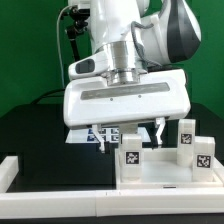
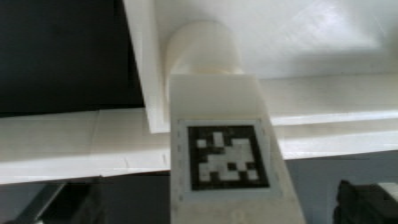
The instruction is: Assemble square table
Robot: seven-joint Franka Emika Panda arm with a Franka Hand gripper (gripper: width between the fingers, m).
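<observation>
Hovering low over the black counter (image 1: 40,130), the hand (image 1: 128,135) has its fingers spread wide and isn't pinching anything. Right under it in the wrist view is a white leg (image 2: 217,120) with its tag facing sideways, standing on the square tabletop (image 1: 160,170). Two more legs (image 1: 185,135) stand toward the exterior view's right, a white border bar (image 1: 10,172) at the left edge. My worry: if that leg isn't fully seated, a finger clipping it on the way up could tip or unseat it.
</observation>
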